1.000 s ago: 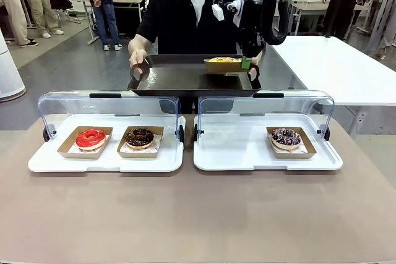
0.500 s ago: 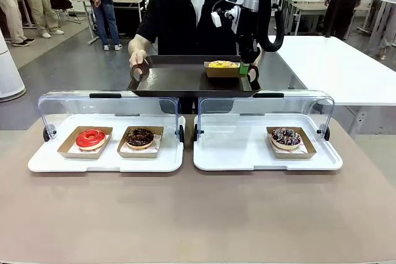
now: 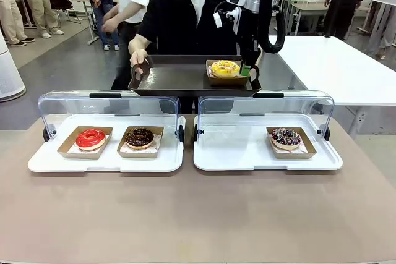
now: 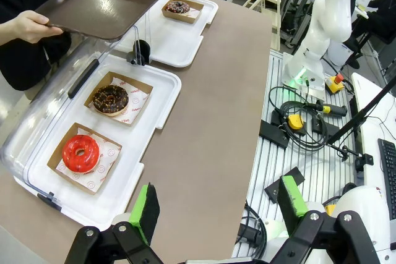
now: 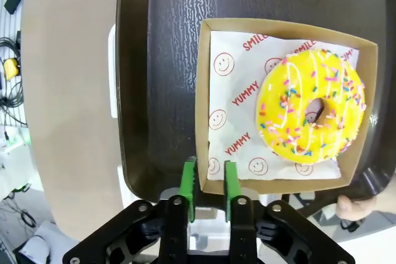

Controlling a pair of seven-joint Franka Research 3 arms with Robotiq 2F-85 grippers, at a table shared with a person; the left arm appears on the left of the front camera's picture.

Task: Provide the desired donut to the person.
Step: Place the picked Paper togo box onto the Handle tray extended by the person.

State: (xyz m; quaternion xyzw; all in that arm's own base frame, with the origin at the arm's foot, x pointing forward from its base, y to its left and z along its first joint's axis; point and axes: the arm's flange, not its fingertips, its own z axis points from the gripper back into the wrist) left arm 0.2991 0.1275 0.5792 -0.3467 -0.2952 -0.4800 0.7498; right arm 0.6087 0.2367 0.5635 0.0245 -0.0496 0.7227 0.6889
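Note:
The person [image 3: 185,10] in a black shirt stands across the table, holding a dark serving tray [image 3: 176,78] by both ends. A yellow sprinkled donut [image 3: 224,67] [image 5: 311,112] in a cardboard box [image 5: 204,91] rests on the tray's right part. My right gripper [image 3: 247,69] [image 5: 209,183] is at the box's near rim, its green pads a little apart astride the cardboard wall. My left gripper [image 4: 218,205] hangs open and holds nothing above the table's left end.
Two white trays with raised clear lids sit on the brown table. The left tray [image 3: 105,162] holds a red donut [image 3: 91,138] and a chocolate donut [image 3: 140,136]; the right tray [image 3: 241,153] holds a dark sprinkled donut [image 3: 286,136]. A white table [image 3: 334,66] stands behind on the right.
The boxed yellow donut has come down onto the person's tray and now shows its top. The right gripper's pads have parted slightly. A bystander has walked in behind the person.

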